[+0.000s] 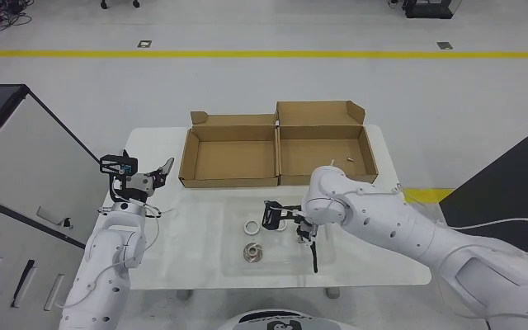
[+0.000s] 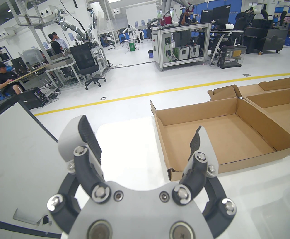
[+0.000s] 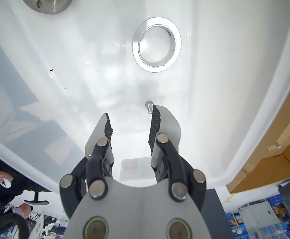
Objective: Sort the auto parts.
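Observation:
A white tray (image 1: 235,206) on the table holds two silver rings (image 1: 250,226) (image 3: 156,45), a metal flange (image 1: 253,252) (image 3: 47,4) and a small bolt (image 3: 148,106). My right gripper (image 1: 274,217) (image 3: 131,114) is above the tray, open and holding nothing. The bolt lies below the tip of one of its fingers (image 3: 156,117), and one ring is just beyond. My left gripper (image 1: 161,172) (image 2: 140,125) is open and empty above the table's left side, facing the left cardboard box (image 1: 229,157) (image 2: 215,135).
Two open cardboard boxes stand side by side at the back of the table. The right box (image 1: 326,153) (image 3: 271,167) holds one small bolt (image 1: 350,158) (image 3: 277,144). The tray's raised rim (image 3: 260,126) curves below my right gripper.

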Controlling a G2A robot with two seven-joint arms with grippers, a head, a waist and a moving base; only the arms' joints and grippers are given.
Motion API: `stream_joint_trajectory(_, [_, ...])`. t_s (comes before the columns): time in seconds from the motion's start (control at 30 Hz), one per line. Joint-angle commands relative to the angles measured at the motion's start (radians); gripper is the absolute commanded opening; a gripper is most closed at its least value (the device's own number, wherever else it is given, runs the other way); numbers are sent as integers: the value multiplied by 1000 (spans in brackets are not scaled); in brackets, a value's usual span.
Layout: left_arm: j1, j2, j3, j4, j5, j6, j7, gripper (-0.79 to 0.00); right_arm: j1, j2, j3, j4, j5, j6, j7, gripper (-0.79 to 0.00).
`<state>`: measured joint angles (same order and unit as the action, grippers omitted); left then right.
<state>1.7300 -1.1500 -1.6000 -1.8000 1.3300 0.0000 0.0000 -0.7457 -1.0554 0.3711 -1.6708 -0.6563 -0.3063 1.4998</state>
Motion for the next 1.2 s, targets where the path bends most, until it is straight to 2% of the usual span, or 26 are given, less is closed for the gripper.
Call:
stream_joint_trajectory(0.0, [0,0,0,0,0,0,0,0,1,-4,-3,8,-3,1,-1,-409])
stream_joint_trajectory(0.63, [0,0,0,0,0,0,0,0,-4,-32,-18,63,-61,14,-26,-468])
stream_joint_trajectory(1.17, [0,0,0,0,0,0,0,0,-20,-43,-12,85,-104,22,-39,-486])
